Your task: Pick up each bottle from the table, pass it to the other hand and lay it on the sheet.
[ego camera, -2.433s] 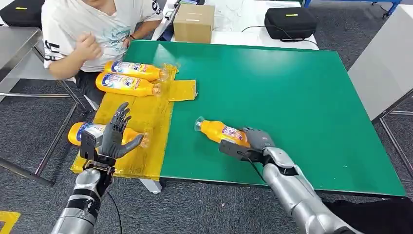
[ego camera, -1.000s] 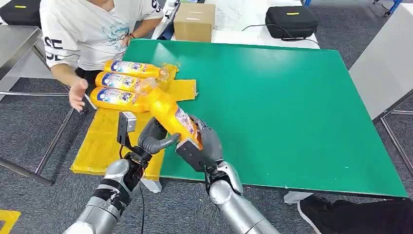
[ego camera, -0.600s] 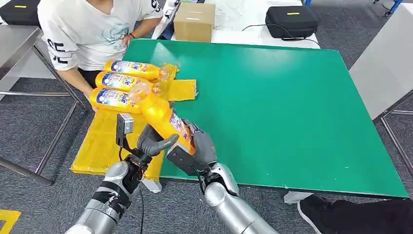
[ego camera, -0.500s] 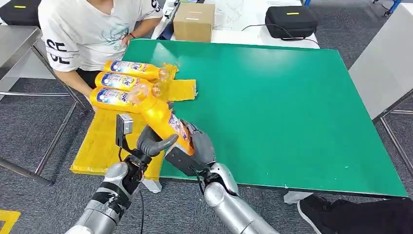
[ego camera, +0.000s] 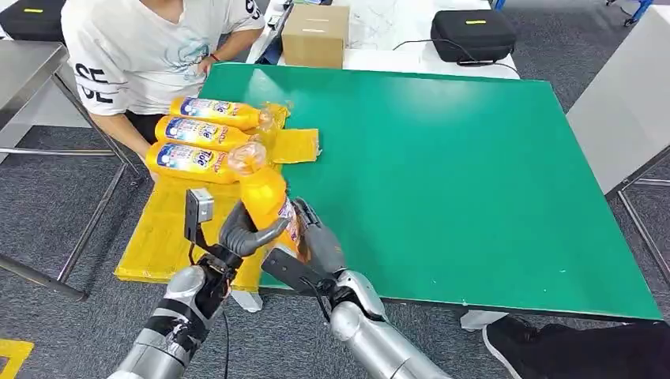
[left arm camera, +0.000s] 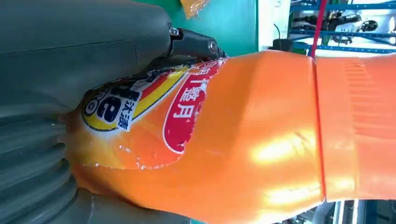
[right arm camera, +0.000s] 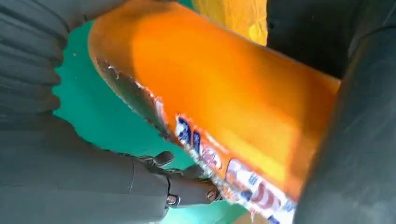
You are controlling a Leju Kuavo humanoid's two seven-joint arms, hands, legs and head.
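An orange bottle [ego camera: 265,197] stands tilted over the near left edge of the green table [ego camera: 442,158], cap end up and away from me. My right hand [ego camera: 312,246] is letting go of its lower end, and my left hand [ego camera: 246,233] wraps its fingers around the body from the left. Up close, the orange bottle [left arm camera: 243,140] lies against my left hand [left arm camera: 70,56], and its labelled end [right arm camera: 224,102] sits in my opening right hand [right arm camera: 70,182]. Three more orange bottles [ego camera: 201,133] lie side by side on the yellow sheet [ego camera: 170,229].
A person in a white T-shirt [ego camera: 134,47] sits behind the sheet at the far left. A cardboard box [ego camera: 316,35] and a black case [ego camera: 472,35] sit beyond the table. A metal table [ego camera: 24,71] stands left, a grey one [ego camera: 624,103] right.
My right hand has raised the bottle and carried it well to the left, and it now stands more upright. My left hand's fingers have closed around it. The person's hand has come down beside the bottles.
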